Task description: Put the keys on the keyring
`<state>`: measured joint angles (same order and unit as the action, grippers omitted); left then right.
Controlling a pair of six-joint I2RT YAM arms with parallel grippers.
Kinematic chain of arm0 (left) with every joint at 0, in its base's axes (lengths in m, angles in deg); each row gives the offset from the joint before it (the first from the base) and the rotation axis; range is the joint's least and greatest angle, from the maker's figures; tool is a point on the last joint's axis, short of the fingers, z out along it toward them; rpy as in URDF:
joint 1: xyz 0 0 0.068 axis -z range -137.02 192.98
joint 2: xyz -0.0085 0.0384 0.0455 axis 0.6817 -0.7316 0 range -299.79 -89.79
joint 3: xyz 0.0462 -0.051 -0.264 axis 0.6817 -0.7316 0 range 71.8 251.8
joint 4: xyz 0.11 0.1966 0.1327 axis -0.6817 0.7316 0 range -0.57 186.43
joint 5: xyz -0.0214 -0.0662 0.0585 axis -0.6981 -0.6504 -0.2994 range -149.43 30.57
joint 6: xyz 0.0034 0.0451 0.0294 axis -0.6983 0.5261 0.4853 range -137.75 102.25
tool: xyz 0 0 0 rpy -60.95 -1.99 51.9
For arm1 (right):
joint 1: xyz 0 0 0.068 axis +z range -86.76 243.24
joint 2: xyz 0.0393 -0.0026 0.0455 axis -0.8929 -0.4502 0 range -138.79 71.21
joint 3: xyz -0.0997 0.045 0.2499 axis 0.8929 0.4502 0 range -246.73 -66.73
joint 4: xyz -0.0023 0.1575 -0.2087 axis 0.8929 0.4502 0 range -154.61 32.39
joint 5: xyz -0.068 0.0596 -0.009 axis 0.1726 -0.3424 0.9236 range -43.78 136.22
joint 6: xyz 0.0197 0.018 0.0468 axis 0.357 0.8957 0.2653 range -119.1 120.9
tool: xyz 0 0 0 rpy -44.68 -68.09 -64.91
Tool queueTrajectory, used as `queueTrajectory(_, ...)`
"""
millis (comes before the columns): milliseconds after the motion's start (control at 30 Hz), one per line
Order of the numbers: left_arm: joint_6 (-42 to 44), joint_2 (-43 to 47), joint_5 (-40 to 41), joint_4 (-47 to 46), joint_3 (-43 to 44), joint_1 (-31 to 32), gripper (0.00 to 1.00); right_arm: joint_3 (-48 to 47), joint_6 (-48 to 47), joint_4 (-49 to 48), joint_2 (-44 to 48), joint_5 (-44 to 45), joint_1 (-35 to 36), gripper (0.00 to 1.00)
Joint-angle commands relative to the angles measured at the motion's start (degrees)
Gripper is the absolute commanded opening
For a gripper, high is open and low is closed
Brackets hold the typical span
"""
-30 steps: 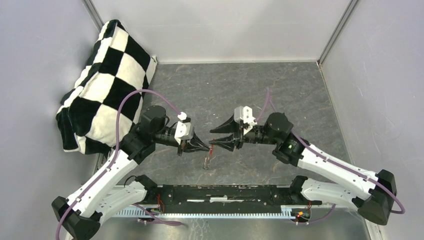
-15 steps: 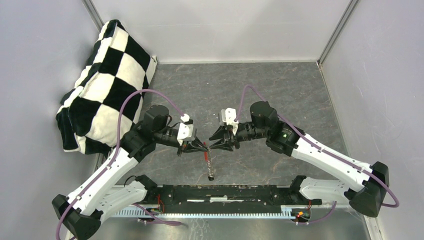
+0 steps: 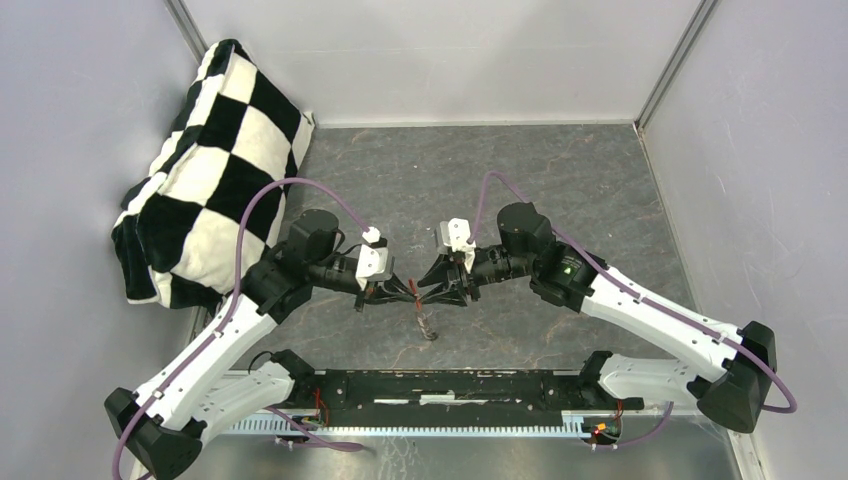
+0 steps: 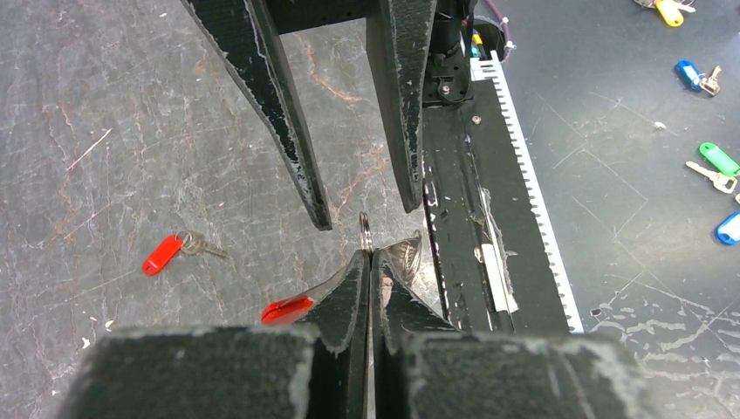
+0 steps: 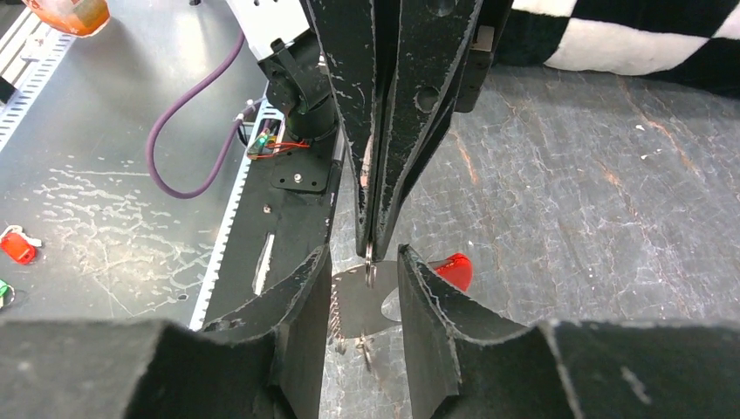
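Keyring (image 4: pixel 365 232), red tag and metal piece dangling, hangs pinched in the left hand (image 4: pixel 369 262); red-headed key (image 4: pixel 164 254) lies flat nearby.

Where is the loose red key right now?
Left wrist view: the red key lies on the table, frame-left of the left end effector, untouched.

I see a black-and-white chequered cushion (image 3: pixel 205 160) at the far left. The tabletop (image 3: pixel 560 190) is dark grey, veined rust-brown. The arms (image 3: pixel 215 345) are white with black joints, their cables (image 3: pixel 250 205) purple. The left gripper (image 4: pixel 368 255) and right gripper (image 5: pixel 365 253) are black. A red-headed key (image 4: pixel 163 254) lies on the grey. Past the near edge lie a blue tag (image 4: pixel 687 69), a green tag (image 4: pixel 719 159) and a yellow tag (image 4: pixel 670 12).
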<state>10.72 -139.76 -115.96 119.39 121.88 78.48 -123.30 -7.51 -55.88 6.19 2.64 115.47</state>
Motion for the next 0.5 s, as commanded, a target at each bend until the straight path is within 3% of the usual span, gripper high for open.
queueTrajectory(0, 1.44, -0.29, 0.51, -1.22, 2.56, 0.26, 0.02, -1.41, 2.65, -3.57, -0.49, -0.73, -0.02, 0.39)
queueTrajectory(467, 1.32, -0.12, 0.57, -1.22, 2.78, 0.26, 0.02, -1.93, 1.63, -2.16, -1.96, 2.75, -0.03, 0.23)
